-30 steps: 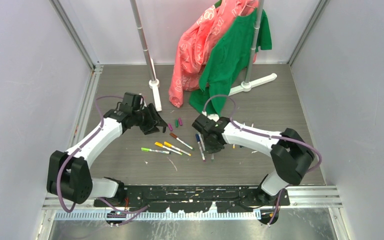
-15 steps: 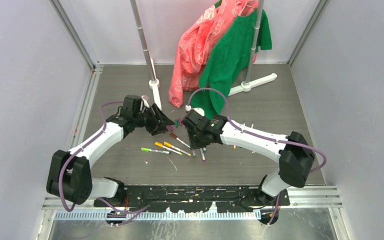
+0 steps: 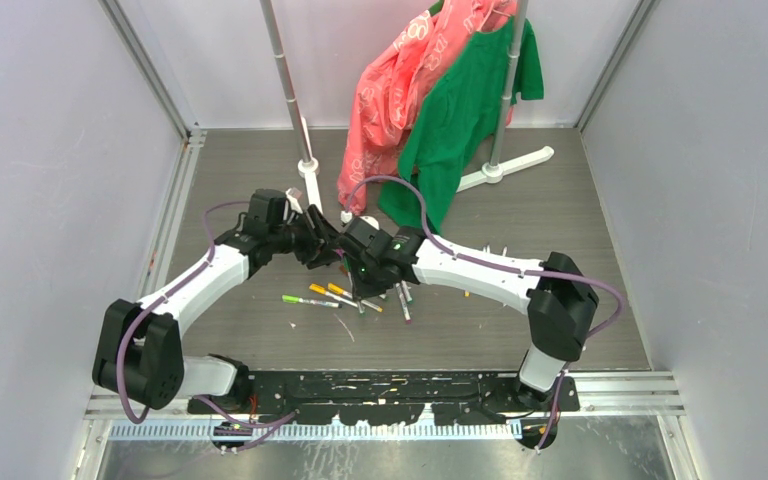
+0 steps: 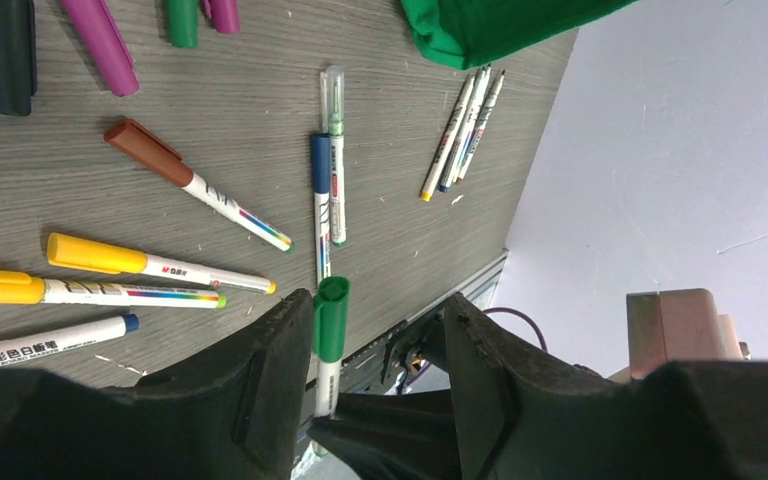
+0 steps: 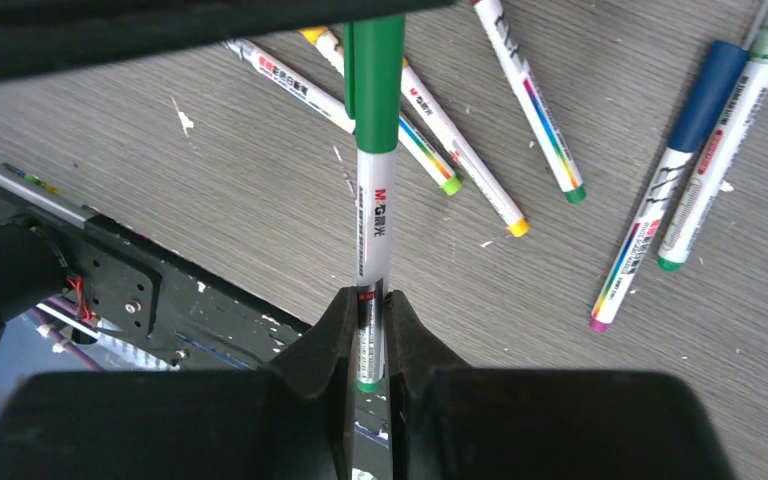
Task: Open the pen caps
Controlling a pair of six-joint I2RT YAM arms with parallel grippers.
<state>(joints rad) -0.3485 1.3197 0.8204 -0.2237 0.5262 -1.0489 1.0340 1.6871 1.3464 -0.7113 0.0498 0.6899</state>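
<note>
My right gripper [image 5: 368,310] is shut on the white barrel of a green pen [image 5: 370,230] and holds it above the table. Its green cap [image 5: 375,70] is on and reaches between the fingers of my left gripper [image 4: 375,305]. That gripper is open, and the green cap [image 4: 330,320] lies against one finger only. The two grippers meet at mid-table, left [image 3: 322,243] and right [image 3: 355,262]. Several capped pens lie below: brown [image 4: 190,185], yellow [image 4: 140,262], blue [image 4: 320,200]. Loose caps, magenta [image 4: 100,45] and green [image 4: 182,20], lie further back.
A few uncapped pens [image 4: 465,130] lie near the hem of the green shirt [image 3: 450,120]. That shirt and a pink one [image 3: 390,90] hang on a rack behind the grippers. A grey rack pole [image 3: 285,80] and its white foot [image 3: 310,185] stand at back left.
My right arm has swung left carrying the green pen, bringing its capped end between the left gripper's open fingers. The left gripper has shifted slightly right toward it.
</note>
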